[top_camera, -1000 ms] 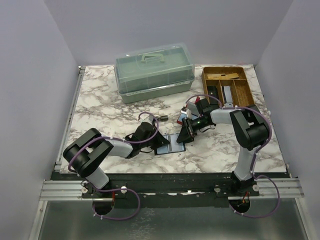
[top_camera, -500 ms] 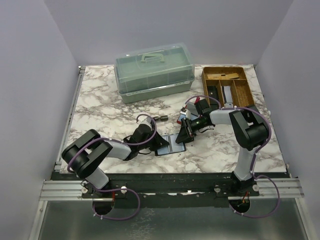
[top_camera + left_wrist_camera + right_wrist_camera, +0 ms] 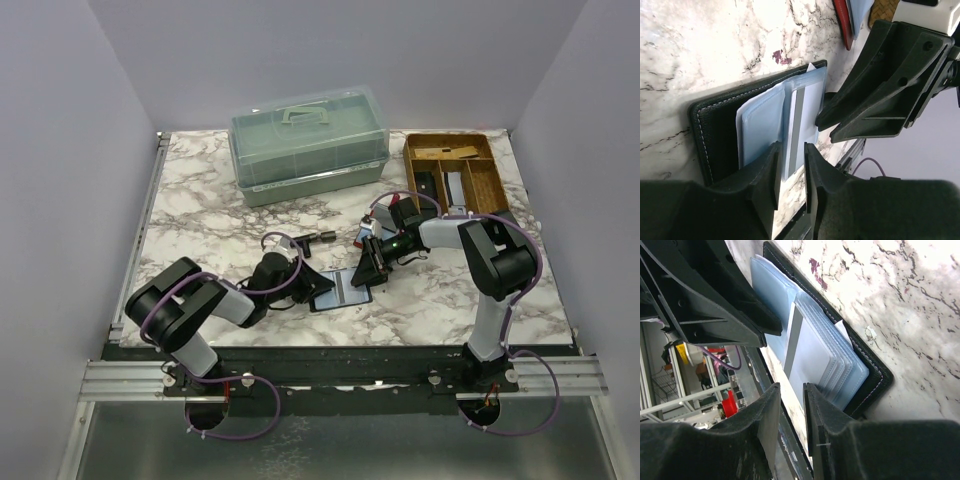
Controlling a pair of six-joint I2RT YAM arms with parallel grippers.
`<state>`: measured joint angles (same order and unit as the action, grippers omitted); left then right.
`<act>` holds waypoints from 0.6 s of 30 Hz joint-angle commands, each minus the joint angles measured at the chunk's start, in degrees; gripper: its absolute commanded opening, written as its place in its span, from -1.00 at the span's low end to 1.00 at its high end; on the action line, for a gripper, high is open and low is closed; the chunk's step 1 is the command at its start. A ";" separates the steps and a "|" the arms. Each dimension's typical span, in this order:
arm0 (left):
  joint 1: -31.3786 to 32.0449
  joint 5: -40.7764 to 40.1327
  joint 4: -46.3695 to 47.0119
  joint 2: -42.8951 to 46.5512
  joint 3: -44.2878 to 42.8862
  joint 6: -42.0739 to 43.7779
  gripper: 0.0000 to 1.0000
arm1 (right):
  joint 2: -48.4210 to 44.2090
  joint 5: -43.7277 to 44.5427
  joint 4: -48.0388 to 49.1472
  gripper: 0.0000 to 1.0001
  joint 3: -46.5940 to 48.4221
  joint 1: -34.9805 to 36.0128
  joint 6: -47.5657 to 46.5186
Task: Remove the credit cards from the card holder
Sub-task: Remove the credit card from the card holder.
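Table [image 3: 200,210], marble top. The card holder [image 3: 343,292] lies open and flat at near centre, between the two arms. Black cover [image 3: 715,120], with clear sleeves fanned out on its inner face.

The cards [image 3: 802,110] are inside the sleeves. They look pale blue, and one shows a grey stripe [image 3: 794,335]. None is out of the holder.

Left gripper [image 3: 791,147]: comes in from the left, tips over the near edge of the sleeves. Jaws narrowly parted, with a clear gap and nothing clamped.

Right gripper [image 3: 791,387]: comes in from the right, facing the left one, tips over the striped card. Jaws also narrow, with a gap visible and nothing clamped. I cannot tell whether either gripper's tips touch the sleeves.

Elsewhere: a green lidded box [image 3: 308,140] at far centre and a wooden tray [image 3: 497,178] at far right.
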<state>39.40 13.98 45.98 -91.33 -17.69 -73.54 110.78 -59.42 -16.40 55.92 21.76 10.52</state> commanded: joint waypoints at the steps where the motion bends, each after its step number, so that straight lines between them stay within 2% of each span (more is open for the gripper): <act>1: -0.33 2.26 2.80 -2.35 -0.52 -1.26 -0.38 | 2.83 8.38 -1.10 -0.34 0.23 -0.23 -2.63; 5: -0.36 3.00 2.72 -5.60 -2.32 -1.27 -0.37 | 3.45 9.60 -1.27 -0.38 0.11 -0.23 -2.76; 11: -0.26 3.98 2.01 -8.51 -4.18 -0.82 -0.39 | 4.18 10.24 -1.34 -0.55 -0.02 -0.23 -2.76; 18: -0.21 4.77 1.99 -8.98 -5.07 -0.65 -0.77 | 4.95 10.05 -1.64 -0.56 0.12 -0.14 -2.89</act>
<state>38.89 17.58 48.53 -98.94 -21.45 -74.78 112.09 -59.07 -17.34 56.55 21.74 10.52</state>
